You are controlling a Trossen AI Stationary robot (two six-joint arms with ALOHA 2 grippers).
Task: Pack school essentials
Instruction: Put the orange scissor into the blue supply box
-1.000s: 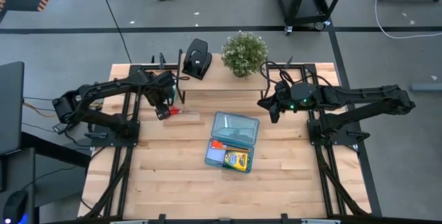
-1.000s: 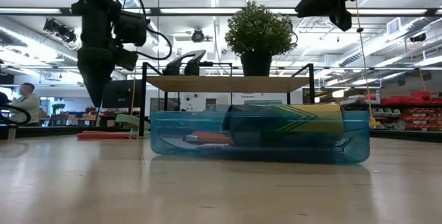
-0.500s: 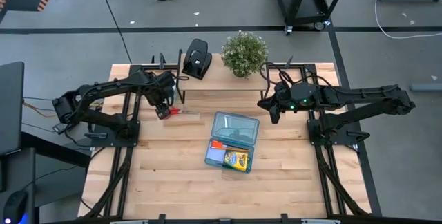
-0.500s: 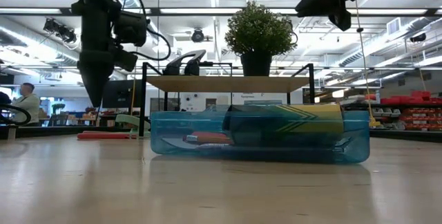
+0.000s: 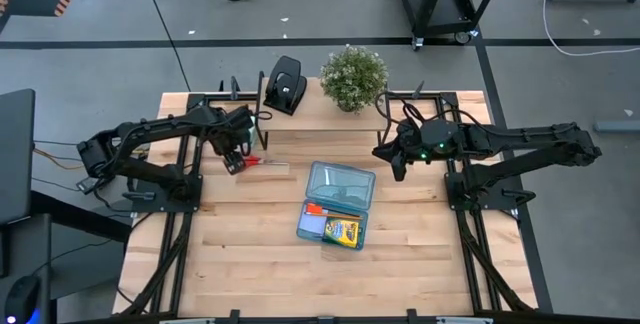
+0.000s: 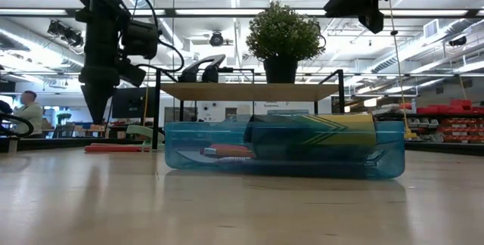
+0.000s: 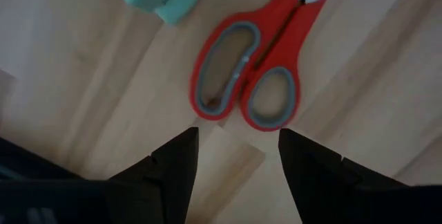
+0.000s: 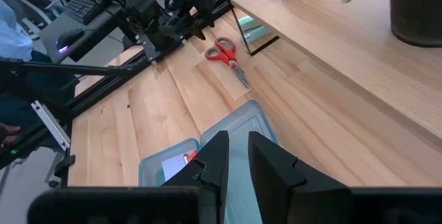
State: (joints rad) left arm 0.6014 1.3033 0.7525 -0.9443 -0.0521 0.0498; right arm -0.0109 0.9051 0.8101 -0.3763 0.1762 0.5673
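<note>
Both scissors [image 7: 257, 70] blades cut off beyond left gripper [image 7: 237, 156]

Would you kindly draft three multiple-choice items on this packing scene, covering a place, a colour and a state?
1. Where do the scissors lie?
A. On the bare table, beside the left gripper
B. Inside the blue case
C. On the raised shelf

2. What colour are the scissors' handles?
A. Green
B. Red
C. Black

3. How do the left gripper's fingers stand?
A. Shut on the scissors
B. Shut on nothing
C. Open, apart above the handles

Answers:
1. A: the high view shows them on the wood, left of the blue case.
2. B: the left wrist view shows red loops with grey lining.
3. C: the left wrist view shows bare table between the two fingers.
</note>
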